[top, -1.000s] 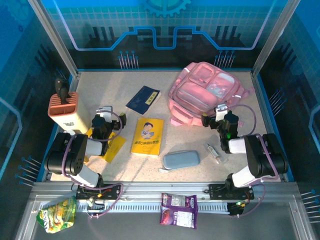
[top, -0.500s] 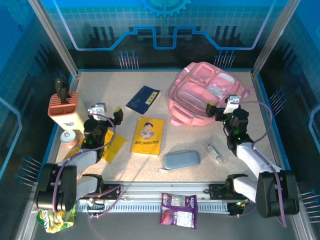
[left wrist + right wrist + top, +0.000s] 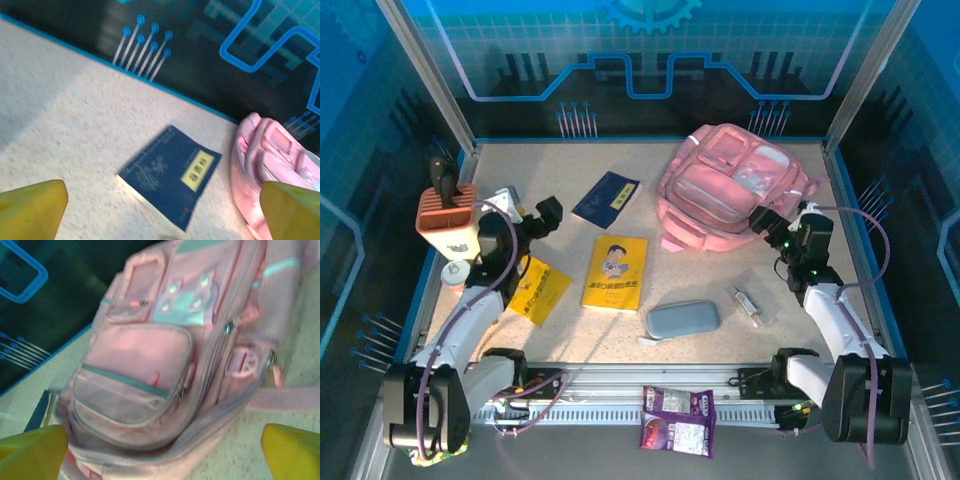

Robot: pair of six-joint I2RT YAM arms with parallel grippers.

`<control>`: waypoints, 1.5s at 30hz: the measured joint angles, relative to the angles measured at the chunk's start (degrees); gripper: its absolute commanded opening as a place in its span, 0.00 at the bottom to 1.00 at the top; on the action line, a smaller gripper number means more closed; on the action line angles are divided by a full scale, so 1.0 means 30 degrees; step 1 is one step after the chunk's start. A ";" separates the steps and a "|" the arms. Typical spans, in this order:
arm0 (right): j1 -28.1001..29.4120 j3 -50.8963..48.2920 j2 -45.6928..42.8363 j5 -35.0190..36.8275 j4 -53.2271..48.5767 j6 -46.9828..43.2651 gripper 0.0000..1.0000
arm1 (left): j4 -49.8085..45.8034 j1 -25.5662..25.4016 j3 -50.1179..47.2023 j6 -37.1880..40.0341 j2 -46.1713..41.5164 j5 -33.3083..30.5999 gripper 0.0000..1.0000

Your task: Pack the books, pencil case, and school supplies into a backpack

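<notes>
The right gripper (image 3: 786, 222) hangs wide apart and empty just beside the backpack (image 3: 720, 185), while the left gripper (image 3: 527, 206), likewise spread, hangs well apart from it.

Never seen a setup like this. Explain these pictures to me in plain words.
Two robot arms are bolted at the near edge of a table. One picture looks down from above and behind them; the other two come from a camera on each wrist, hence the yellow fingertips in the bottom corners. On the table lie a navy book, a yellow book, a grey-blue pencil case, a small clear tube and a pink backpack. The left hand is open, pointing toward the navy book; the right hand is open, facing the backpack. Neither holds anything.
</notes>
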 measured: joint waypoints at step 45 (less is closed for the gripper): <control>1.0703 0.5457 0.8553 0.0758 -0.1916 0.4983 0.79 | -0.3927 -1.0754 0.4568 -0.4976 0.7198 0.0197 0.99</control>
